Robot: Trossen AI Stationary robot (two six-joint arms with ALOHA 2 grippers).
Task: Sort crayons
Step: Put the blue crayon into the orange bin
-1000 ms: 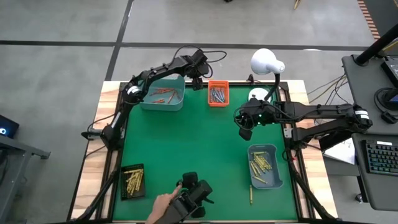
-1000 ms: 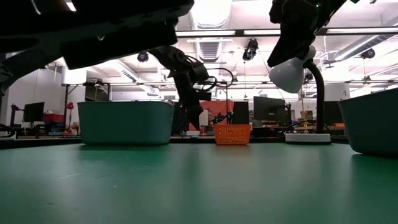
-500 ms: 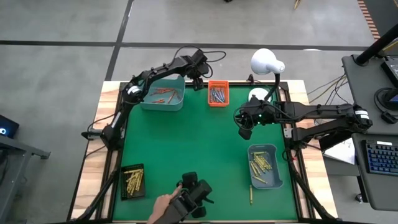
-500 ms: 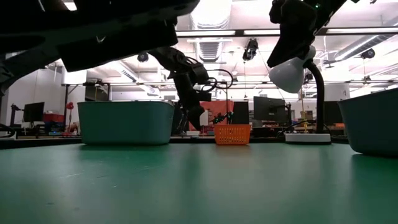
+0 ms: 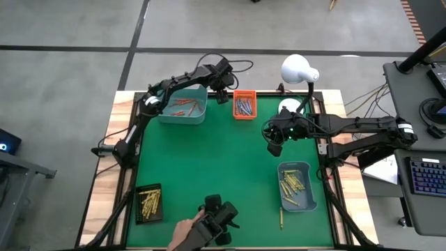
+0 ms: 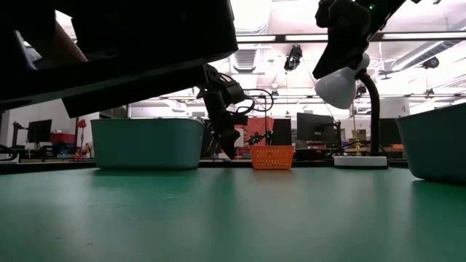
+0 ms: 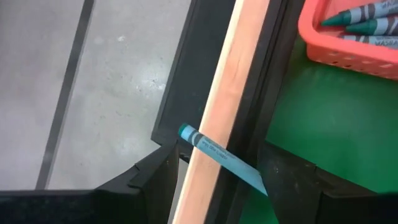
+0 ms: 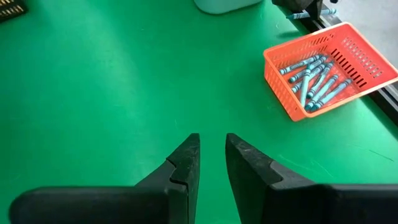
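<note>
The left gripper (image 5: 221, 94) hung over the table's back edge, beside the orange basket (image 5: 244, 106), its fingers open above a blue crayon (image 7: 221, 157). The crayon lay crosswise below them, one end poking out past the wooden rim (image 7: 224, 93) toward the floor, probably to be carried to the basket of like-coloured ones. The right gripper (image 8: 211, 163) waited over the green mat (image 8: 93, 93), fingers narrowly parted and empty.
</note>
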